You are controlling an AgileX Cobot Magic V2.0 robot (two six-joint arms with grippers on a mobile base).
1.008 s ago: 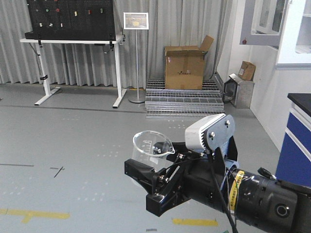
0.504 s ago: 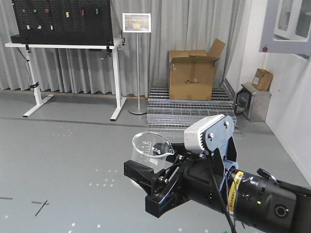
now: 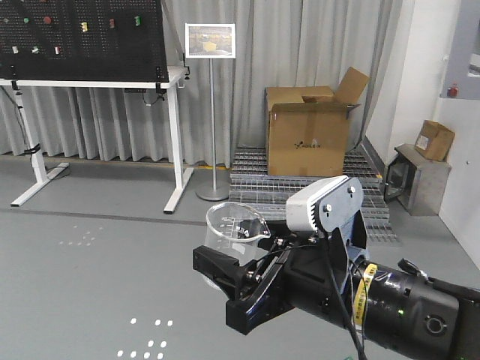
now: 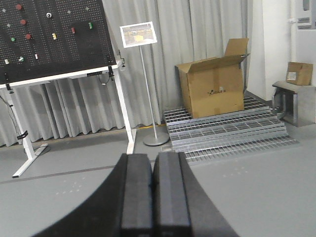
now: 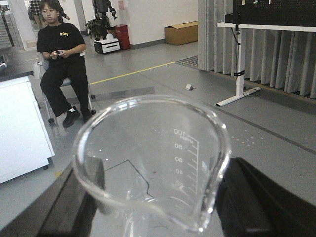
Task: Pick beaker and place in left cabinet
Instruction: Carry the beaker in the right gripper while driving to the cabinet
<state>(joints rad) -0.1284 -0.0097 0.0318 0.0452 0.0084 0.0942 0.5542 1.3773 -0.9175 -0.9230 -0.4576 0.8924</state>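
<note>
Item: the beaker [image 3: 234, 232], small clear glass cylinder with flared rim and pouring spout, is sitting upright between the fingers of the right gripper [image 3: 229, 289], which is closing on its lower wall from both sides; in the right wrist view the beaker [image 5: 153, 163] is filling the frame and its white graduations are showing through the glass, mirrored, reading 100, 80, 60 and 40. The black, blocky right gripper is carrying a white ribbed camera housing [image 3: 322, 204], and a yellow label [image 3: 362, 292] with print too small to read is wrapping the arm behind it. The left gripper [image 4: 153, 163] is showing two matte black fingers pressed flat together with nothing between them. Surroundings: a black pegboard [image 3: 82, 37] studded with coloured pegs is standing on a white-legged table [image 3: 97, 75]; a thin metal sign stand [image 3: 210, 39] is bearing a framed card, text unreadable; a brown cardboard box [image 3: 311, 131] with open flaps and small dark print, not legible, is resting on stacked steel grating [image 3: 300, 187]; grey pleated curtains [image 3: 300, 45] are hanging behind. A person in black [image 5: 59, 49] is sitting well apart. Smooth grey floor [image 3: 90, 285] is lying open below and ahead of the beaker, which is hanging in the air well clear of the table, stand and box
</note>
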